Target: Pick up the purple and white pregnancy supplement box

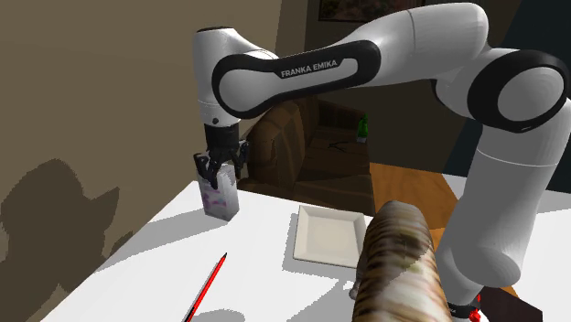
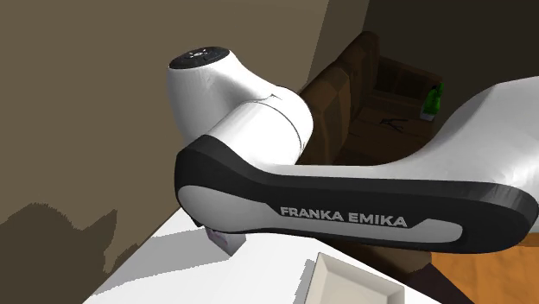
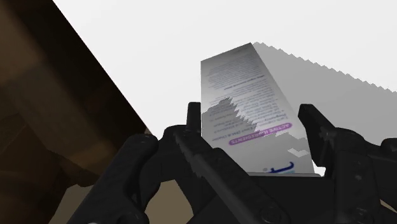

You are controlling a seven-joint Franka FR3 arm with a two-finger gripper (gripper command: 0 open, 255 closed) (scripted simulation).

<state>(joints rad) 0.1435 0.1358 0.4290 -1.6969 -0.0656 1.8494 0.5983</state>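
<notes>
Where box [image 1: 220,203] nears table [image 1: 265,274] edge, pincer [image 1: 222,177] straddles, perhaps loosely

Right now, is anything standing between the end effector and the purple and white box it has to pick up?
Nothing visible. The end effector hangs right over the box, its open fingers either side of the box top in the wrist view. The plate and red pen lie apart from it on the table.
</notes>
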